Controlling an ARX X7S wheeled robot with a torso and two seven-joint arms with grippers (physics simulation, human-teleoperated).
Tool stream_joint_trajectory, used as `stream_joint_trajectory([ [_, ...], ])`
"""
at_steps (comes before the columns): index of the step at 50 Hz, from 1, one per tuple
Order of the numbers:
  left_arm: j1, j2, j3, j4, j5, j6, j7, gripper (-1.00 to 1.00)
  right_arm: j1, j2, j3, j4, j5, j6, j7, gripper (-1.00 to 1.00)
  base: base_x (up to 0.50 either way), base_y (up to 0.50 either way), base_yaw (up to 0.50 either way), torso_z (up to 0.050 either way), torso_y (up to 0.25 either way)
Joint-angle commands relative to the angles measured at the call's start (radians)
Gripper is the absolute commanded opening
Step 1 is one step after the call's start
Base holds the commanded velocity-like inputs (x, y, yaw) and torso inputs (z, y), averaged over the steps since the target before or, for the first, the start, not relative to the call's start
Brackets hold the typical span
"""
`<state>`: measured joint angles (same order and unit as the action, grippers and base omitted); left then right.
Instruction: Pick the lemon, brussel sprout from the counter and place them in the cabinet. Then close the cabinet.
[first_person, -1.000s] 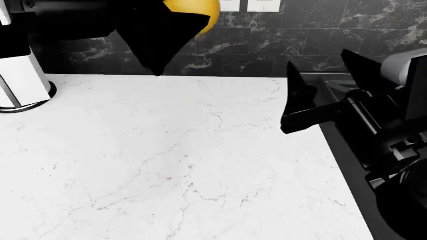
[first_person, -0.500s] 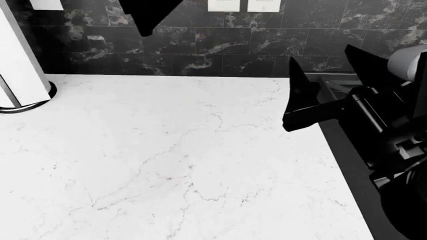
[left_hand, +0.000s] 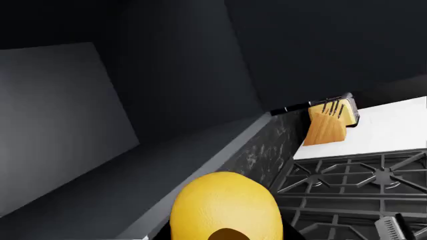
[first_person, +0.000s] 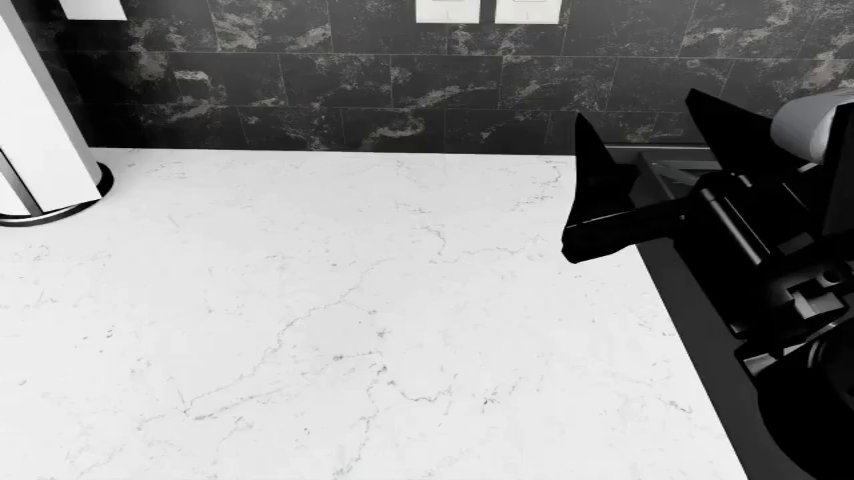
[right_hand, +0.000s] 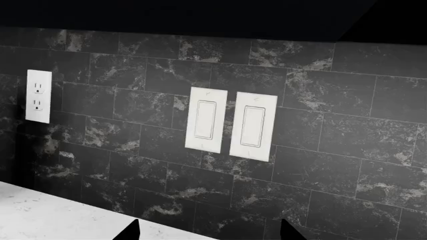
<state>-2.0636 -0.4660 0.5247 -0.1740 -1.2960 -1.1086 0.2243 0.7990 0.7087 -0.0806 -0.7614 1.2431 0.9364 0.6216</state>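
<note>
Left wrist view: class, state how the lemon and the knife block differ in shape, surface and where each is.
The lemon is rounded; the knife block is angular and slanted. The lemon is smooth and plain; the knife block has dark handles sticking out. The lemon sits close to the camera; the knife block stands far off on the white counter beyond the stove. Both are yellow-orange.

Home kitchen, simulated. White marble-look counter (first_person: 334, 320) with faint grey veins runs up to a far wall of dark marbled tiles (first_person: 400, 90). Two white light switches (right_hand: 230, 126) and a power outlet (right_hand: 38, 95) sit on that wall. Gas stove grates (left_hand: 353, 182) beside a wooden knife block (left_hand: 330, 122). Dark stove top (first_person: 667, 170) at the counter's right edge.
</note>
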Motion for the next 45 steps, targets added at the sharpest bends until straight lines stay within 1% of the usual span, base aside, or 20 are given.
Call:
stream_joint_trajectory([
  [1, -0.097, 0.067, 0.047, -0.173, 0.146, 0.098, 0.056, -1.00, 0.009, 0.001, -0.002, -0.003, 0.015, 0.003, 0.012, 1.00, 0.00, 0.00, 0.00, 0.000, 0.000],
  [7, -0.156, 0.117, 0.082, -0.315, 0.235, 0.177, 0.109, -1.00, 0.014, 0.001, -0.005, -0.001, 0.015, 0.002, 0.012, 1.00, 0.00, 0.00, 0.00, 0.000, 0.002],
  [11, -0.192, 0.158, 0.108, -0.441, 0.300, 0.242, 0.146, -1.00, 0.010, 0.001, -0.007, -0.001, 0.010, -0.001, 0.009, 1.00, 0.00, 0.00, 0.00, 0.000, 0.000],
  [19, -0.286, 0.270, 0.154, -0.797, 0.442, 0.405, 0.225, -1.00, 0.012, -0.001, -0.013, 0.001, 0.009, -0.002, 0.009, 1.00, 0.00, 0.00, 0.00, 0.000, 0.000],
  [21, -0.292, 0.300, 0.105, -0.856, 0.528, 0.419, 0.245, -1.00, 0.011, -0.002, -0.015, 0.002, 0.006, -0.004, 0.008, 1.00, 0.00, 0.00, 0.00, 0.000, 0.000],
  [26, -0.292, 0.375, -0.143, -0.955, 0.858, 0.415, 0.311, -1.00, 0.012, -0.004, -0.019, 0.002, 0.004, -0.005, 0.009, 1.00, 0.00, 0.00, 0.00, 0.000, 0.000],
  [29, -0.292, 0.408, -0.272, -0.992, 1.026, 0.408, 0.340, -1.00, 0.011, -0.005, -0.022, 0.004, -0.001, -0.007, 0.006, 1.00, 0.00, 0.00, 0.00, 0.000, 0.000],
  [33, -0.292, 0.440, -0.387, -1.027, 1.190, 0.392, 0.366, -1.00, 0.011, -0.006, -0.025, 0.005, -0.004, -0.008, 0.004, 1.00, 0.00, 0.00, 0.00, 0.000, 0.000],
  [37, -0.292, 0.461, -0.437, -1.054, 1.290, 0.357, 0.391, -1.00, 0.008, -0.008, -0.030, 0.009, -0.014, -0.012, -0.003, 1.00, 0.00, 0.00, 0.00, 0.000, 0.000],
  [45, -0.292, 0.465, -0.350, -1.079, 1.263, 0.279, 0.409, -1.00, 0.006, -0.005, -0.029, 0.010, -0.012, -0.015, -0.003, 1.00, 0.00, 0.00, 0.00, 0.000, 0.000],
])
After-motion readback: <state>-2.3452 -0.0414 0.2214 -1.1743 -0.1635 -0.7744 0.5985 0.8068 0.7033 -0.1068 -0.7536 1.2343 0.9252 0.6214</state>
